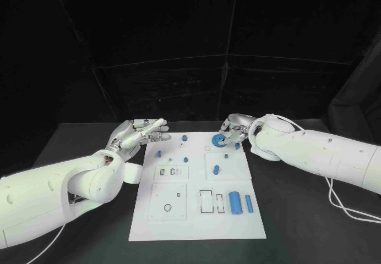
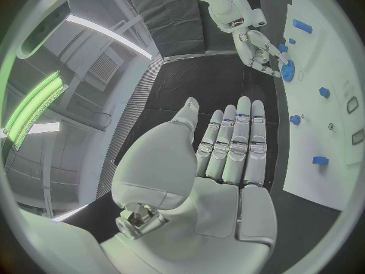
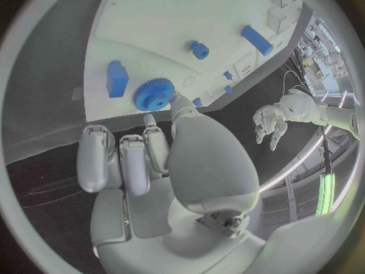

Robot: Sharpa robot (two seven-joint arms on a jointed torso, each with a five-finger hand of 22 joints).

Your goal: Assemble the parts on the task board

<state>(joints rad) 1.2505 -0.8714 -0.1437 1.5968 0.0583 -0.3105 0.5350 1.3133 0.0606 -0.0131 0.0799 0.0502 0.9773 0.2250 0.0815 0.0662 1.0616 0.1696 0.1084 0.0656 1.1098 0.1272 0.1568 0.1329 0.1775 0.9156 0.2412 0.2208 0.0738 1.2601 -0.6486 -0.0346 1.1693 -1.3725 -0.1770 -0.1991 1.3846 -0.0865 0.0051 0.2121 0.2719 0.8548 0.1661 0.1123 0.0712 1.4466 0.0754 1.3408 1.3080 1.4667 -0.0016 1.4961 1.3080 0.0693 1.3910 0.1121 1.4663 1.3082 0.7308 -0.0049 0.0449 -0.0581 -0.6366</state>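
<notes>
nearest, at the board's near end: long blue cylinder (image 1: 235,202) lying flat, long axis running near-to-far, w/ a slimmer blue bar (image 1: 248,204) just beside it on the right-arm side. empty slots and an oval cutout alongside, toward the left arm.

mid-board: a few small blue pieces (image 1: 170,161) standing or lying apart, too small to tell shapes.

far end of the task board (image 1: 199,231): blue gear (image 1: 217,139) lying flat, toothed rim, round w/ a centre hole, so no long axis to line up. right hand (image 1: 235,132) right at it; in the right wrist view a fingertip touches the rim of the gear (image 3: 155,94), other fingers (image 3: 129,161) curled in short of it. looks like touching or nudging, not a closed grip; can't tell for sure if pinched. blue block (image 3: 117,78) just beside the gear.

left hand (image 1: 141,133) off the board's far left corner over the black surface (image 1: 79,143), fingers (image 2: 242,140) straight and released, holding nothing, well apart from the gear. right hand clearly nearer, so gear seating prob. falls to it.
</notes>
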